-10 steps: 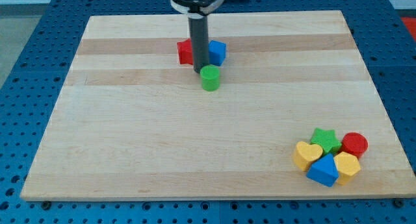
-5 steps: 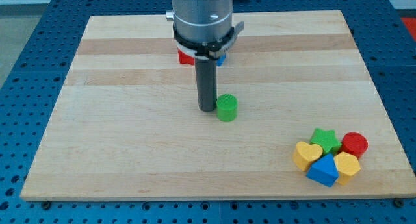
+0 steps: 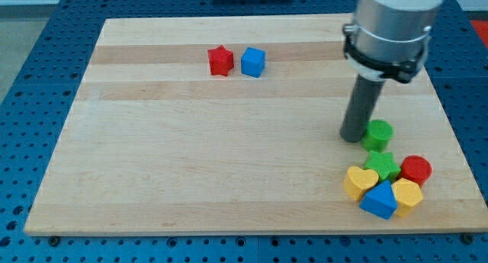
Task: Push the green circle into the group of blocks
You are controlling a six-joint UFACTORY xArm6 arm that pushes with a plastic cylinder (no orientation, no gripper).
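The green circle [image 3: 377,133] stands on the wooden board at the view's right, just above the green star [image 3: 382,165] of the group. My tip [image 3: 353,137] rests on the board touching the circle's left side. The group at the view's bottom right holds the green star, a red circle [image 3: 416,170], a yellow heart [image 3: 359,181], a blue triangle [image 3: 380,200] and a yellow hexagon [image 3: 408,194]. The green circle sits very close to the green star, with a sliver of gap or none.
A red star [image 3: 220,61] and a blue cube [image 3: 253,62] stand side by side near the view's top centre. The board's right edge [image 3: 450,133] is close to the group.
My tip has pushed the green circle from near the red star and blue cube down and far to the right, up to the group. The other blocks have not moved.
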